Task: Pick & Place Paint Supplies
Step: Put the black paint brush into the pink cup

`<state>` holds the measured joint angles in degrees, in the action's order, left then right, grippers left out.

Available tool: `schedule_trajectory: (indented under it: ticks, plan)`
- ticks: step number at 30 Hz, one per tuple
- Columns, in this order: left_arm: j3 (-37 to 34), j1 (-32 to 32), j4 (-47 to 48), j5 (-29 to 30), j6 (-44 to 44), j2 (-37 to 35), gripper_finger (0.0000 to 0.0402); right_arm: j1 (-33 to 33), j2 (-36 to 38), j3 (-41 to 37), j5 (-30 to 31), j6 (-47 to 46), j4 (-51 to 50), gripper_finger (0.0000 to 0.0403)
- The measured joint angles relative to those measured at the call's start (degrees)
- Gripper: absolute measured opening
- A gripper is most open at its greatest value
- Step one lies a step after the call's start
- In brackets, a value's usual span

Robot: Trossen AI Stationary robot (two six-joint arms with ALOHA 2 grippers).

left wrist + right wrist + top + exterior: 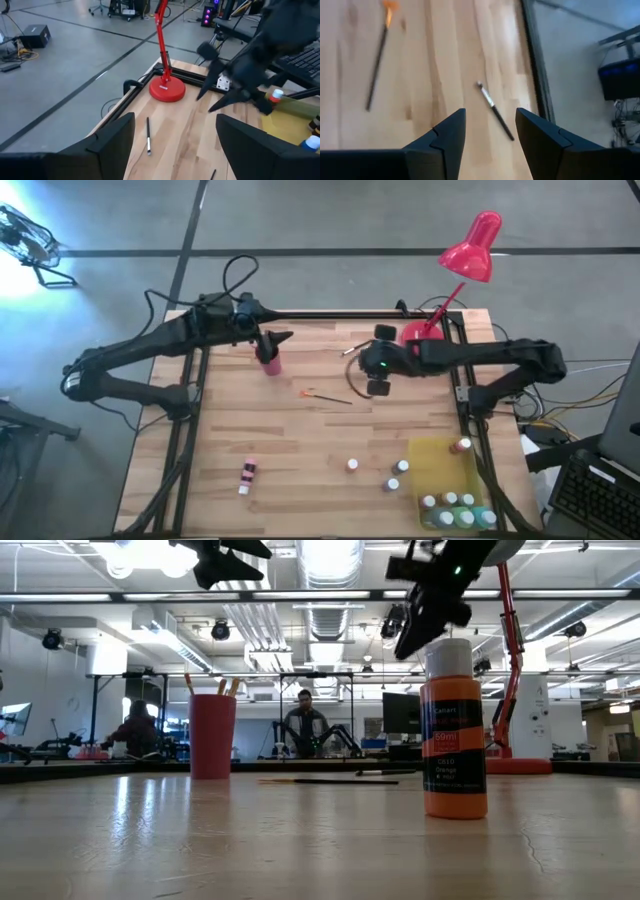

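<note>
Reaching in from the right side, the right arm is stretching across the far part of the worktop (pixel 300 440), and the right end effector (pixel 490 132) is hanging above the wood with its fingers apart and nothing between them. A dark brush (pixel 494 111) is lying flat just beyond the fingers, close to the worktop's black edge rail. A second brush (pixel 328 396) with an orange tip is lying near the middle. The left arm is waiting at the far left part, and the left end effector (pixel 175 135) is also standing wide apart and empty, above a red cup (pixel 269 360) that is holding brush handles.

In the low view an orange bottle (pixel 454 730) is filling the front and hiding what is behind it. The bottles in the yellow tray (pixel 440 470) at the near right corner are all in view from above. A pink bottle (pixel 246 474) is lying near the front left, and small bottles (pixel 397 468) are standing beside the tray. The middle of the worktop is giving open room.
</note>
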<state>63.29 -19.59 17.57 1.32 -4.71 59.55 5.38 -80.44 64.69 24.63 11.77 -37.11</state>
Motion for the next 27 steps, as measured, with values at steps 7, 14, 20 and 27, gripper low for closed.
schedule_trajectory:
  ticks: [7,14,20,27]
  plan:
    - [0.0,0.0,0.8,0.0,0.4,0.2,0.0284,7.4,-9.1,2.6,-5.8,8.7,-2.0,0.017]
    - [0.1,0.0,1.7,0.0,0.5,0.2,0.0284,13.5,-15.9,6.5,-15.5,14.5,-2.4,0.0174]
    - [0.0,0.0,1.9,0.0,0.6,0.2,0.0284,15.1,-22.4,11.8,-18.6,19.2,-2.4,0.0166]
    - [0.0,0.0,4.9,-0.1,0.6,0.2,0.0284,16.4,-30.3,18.1,-20.2,21.9,-3.2,0.0172]
